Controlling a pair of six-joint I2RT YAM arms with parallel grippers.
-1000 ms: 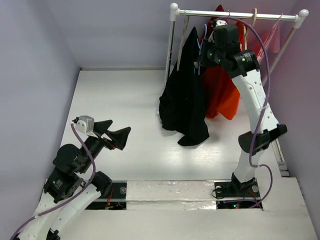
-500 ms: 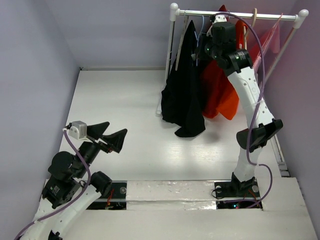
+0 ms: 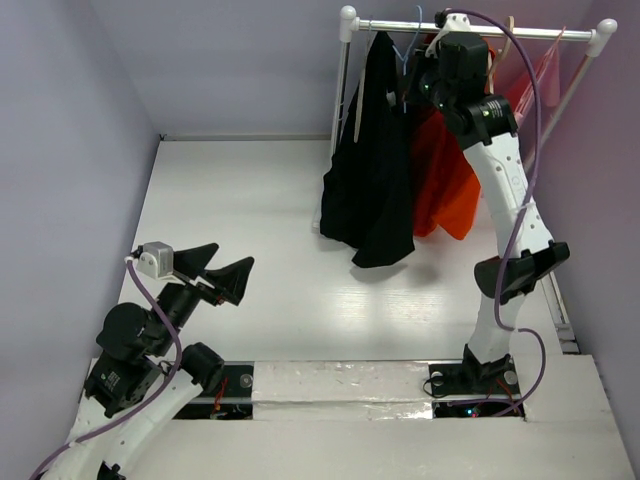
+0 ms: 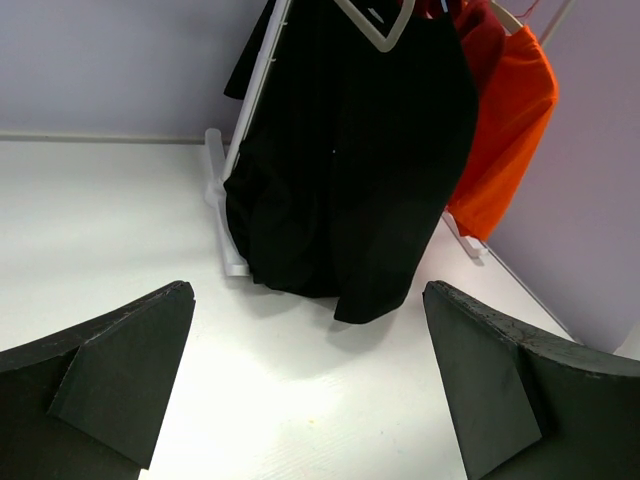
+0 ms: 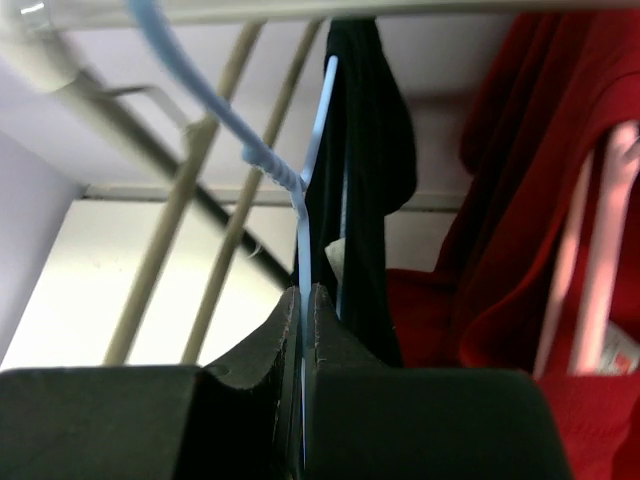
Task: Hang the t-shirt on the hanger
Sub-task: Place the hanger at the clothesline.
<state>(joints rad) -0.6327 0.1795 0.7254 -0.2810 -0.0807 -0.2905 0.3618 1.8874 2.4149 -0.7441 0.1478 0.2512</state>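
Observation:
The black t-shirt (image 3: 368, 170) hangs on the light-blue wire hanger (image 5: 318, 130) at the left end of the clothes rack, its hem just above the table. My right gripper (image 5: 305, 300) is shut on the hanger's wire just below the twisted neck, high up by the rack's rail (image 3: 470, 28). The hanger's hook (image 5: 190, 75) curves up toward the rail. In the left wrist view the t-shirt (image 4: 350, 160) hangs straight ahead. My left gripper (image 3: 225, 268) stands open low over the table at the near left, holding nothing.
Red and orange garments (image 3: 445, 180) hang right behind the t-shirt, with a pink one (image 3: 540, 75) further right. The white rack post (image 4: 255, 100) and its foot (image 4: 220, 200) stand left of the t-shirt. Lilac walls close in both sides.
My right arm has raised the hanger and t-shirt toward the rail; the hem has lifted off the table. The left arm drew back slightly, then held still.

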